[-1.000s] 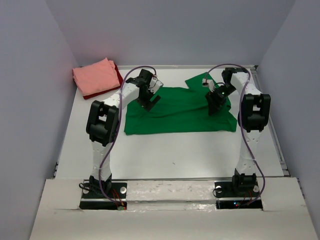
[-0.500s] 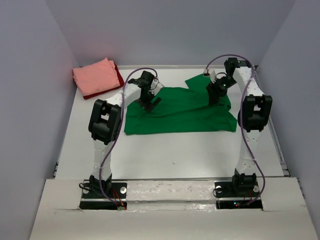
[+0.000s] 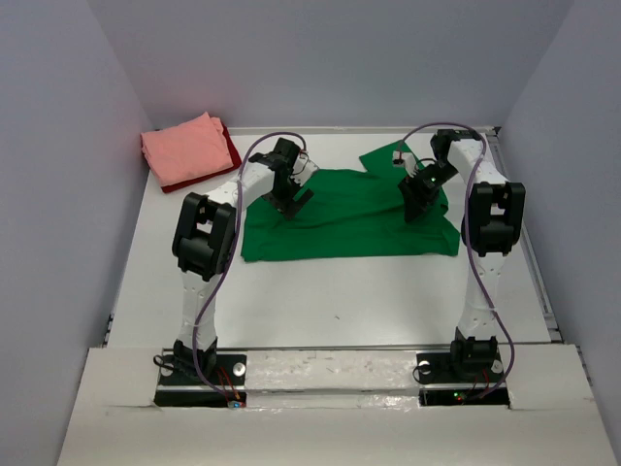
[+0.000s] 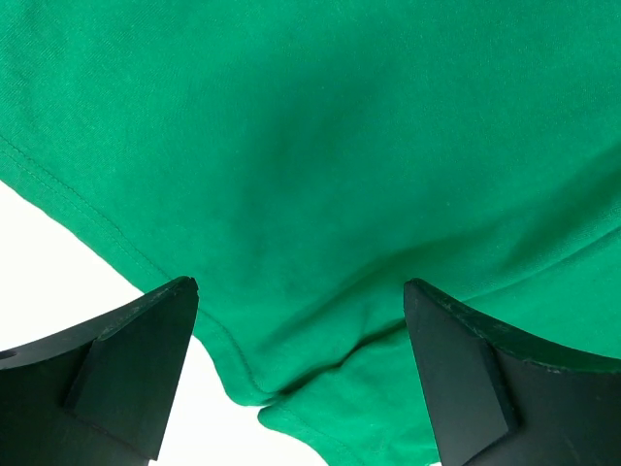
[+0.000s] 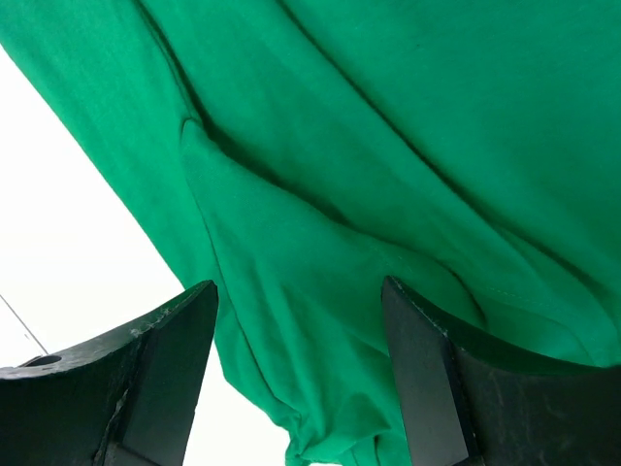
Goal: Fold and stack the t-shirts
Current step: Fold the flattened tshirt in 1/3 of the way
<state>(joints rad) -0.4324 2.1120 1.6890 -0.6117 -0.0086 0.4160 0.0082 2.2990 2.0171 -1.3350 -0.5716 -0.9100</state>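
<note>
- Green t-shirt [image 3: 349,218] lies spread but rumpled on the far half of the white table [image 3: 320,291], beneath both grippers. If the arms pinch at uneven spots or lift out of step, the fold would likely come out skewed.
- Salmon pink t-shirt [image 3: 184,148], folded, sits on the dark red t-shirt [image 3: 231,148] in the far left corner, well apart from the green one. A lumpy green fold could overhang that stack.
- Left gripper [image 4: 301,320]: jaws spread wide above the hem, holding nothing. Closing here might catch only one layer.
- Right gripper [image 5: 301,320]: jaws spread over a raised crease, pinching nothing. It may grab the crease instead of the edge.
</note>
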